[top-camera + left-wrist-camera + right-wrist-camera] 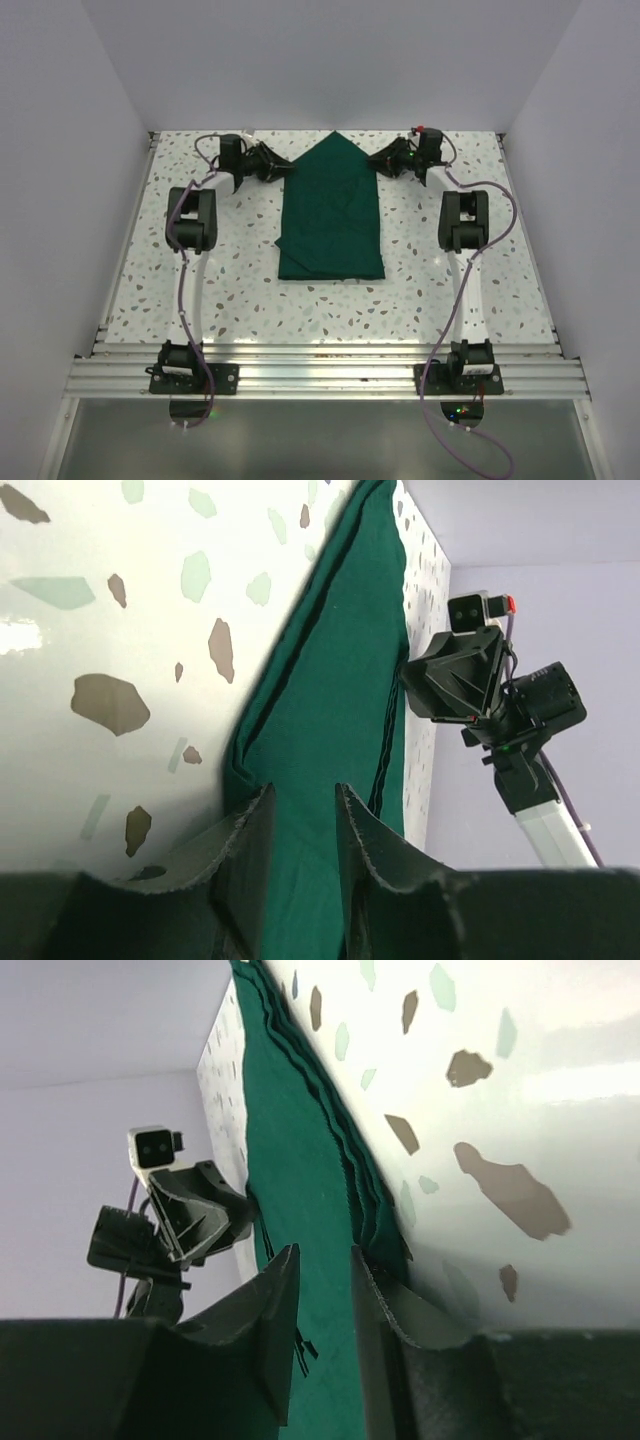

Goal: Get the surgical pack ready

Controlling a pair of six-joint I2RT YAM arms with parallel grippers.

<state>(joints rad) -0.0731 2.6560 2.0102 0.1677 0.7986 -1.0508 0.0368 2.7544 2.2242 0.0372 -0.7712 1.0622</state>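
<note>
The surgical pack (330, 215) is a dark green drape lying flat mid-table, folded into a long rectangle with its far end drawn to a point. My left gripper (285, 172) is low at the pack's far left slanted edge. Its jaws stand a little apart, with green cloth (330, 680) showing in the gap. My right gripper (373, 165) is at the far right slanted edge, its jaws also a little apart over the cloth (300, 1160). In each wrist view, left (305, 790) and right (325, 1250), the other gripper shows across the pack.
The speckled white tabletop (200, 290) has grey walls on the left, back and right. An aluminium rail (320, 375) with both arm bases runs along the near edge. Purple cables trail beside each arm.
</note>
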